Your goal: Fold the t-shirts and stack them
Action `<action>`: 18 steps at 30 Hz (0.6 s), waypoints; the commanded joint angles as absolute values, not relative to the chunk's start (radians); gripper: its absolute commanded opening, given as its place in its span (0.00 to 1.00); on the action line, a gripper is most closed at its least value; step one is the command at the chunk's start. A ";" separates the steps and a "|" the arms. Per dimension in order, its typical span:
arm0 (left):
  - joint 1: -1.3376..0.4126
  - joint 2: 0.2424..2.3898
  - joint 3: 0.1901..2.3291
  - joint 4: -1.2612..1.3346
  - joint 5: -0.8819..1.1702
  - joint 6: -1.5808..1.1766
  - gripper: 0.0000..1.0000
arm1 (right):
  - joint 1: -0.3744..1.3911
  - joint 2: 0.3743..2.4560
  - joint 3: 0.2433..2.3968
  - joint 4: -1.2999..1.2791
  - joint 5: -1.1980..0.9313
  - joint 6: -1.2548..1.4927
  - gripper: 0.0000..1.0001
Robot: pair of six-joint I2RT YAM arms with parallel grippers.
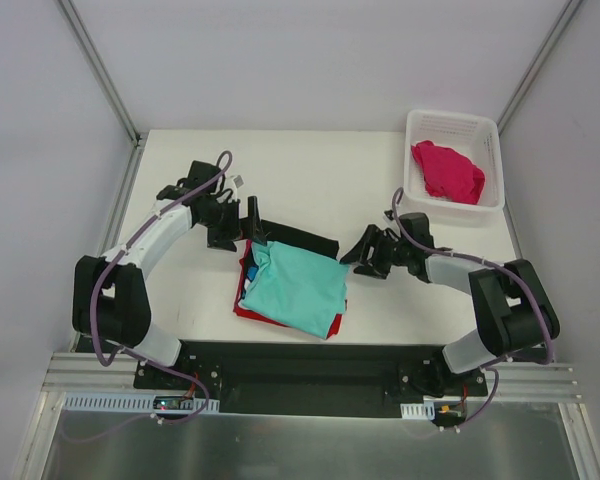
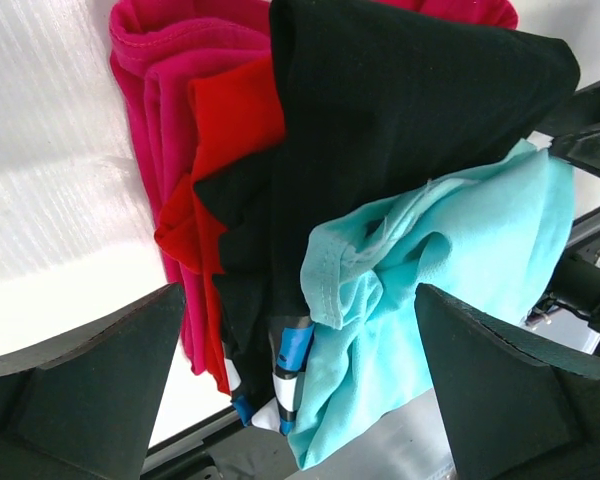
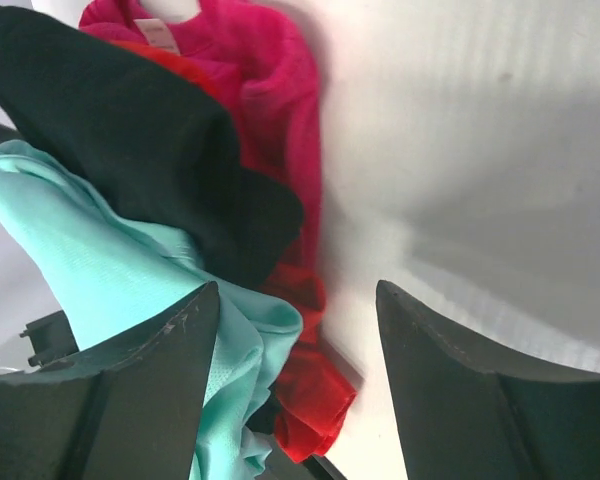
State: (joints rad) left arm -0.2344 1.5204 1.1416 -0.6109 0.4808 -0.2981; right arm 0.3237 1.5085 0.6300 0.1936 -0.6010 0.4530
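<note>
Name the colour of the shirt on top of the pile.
Mint-teal shirt, clearest in the top external view.

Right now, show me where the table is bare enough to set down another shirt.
Bare: the far middle of the table, between the left gripper and the basket; also the near-left strip beside the stack. Crowded: the stack's sides, and by the right gripper.

bench [image 1: 320, 175]: mint-teal shirt [image 1: 298, 287] atop black shirt [image 1: 305, 238] and red shirt [image 1: 246, 311] | basket [image 1: 452, 121] far right: pink shirt [image 1: 448, 172] inside
</note>
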 commanded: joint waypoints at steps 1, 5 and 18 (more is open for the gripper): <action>-0.232 1.477 1.163 -0.649 0.500 -0.330 0.99 | 0.304 1.511 0.577 0.371 -0.669 0.523 0.67; -0.232 1.482 1.203 -0.696 0.489 -0.331 0.99 | 0.301 1.486 0.526 0.438 -0.686 0.569 0.67; -0.233 1.460 1.215 -0.722 0.477 -0.336 0.99 | 0.316 1.468 0.511 0.561 -0.698 0.692 0.67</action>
State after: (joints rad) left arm -0.2348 1.5028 1.1900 -0.6952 0.4870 -0.3305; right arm 0.3042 1.5085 0.5087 0.4725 -0.6777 0.6441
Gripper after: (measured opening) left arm 0.992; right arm 0.668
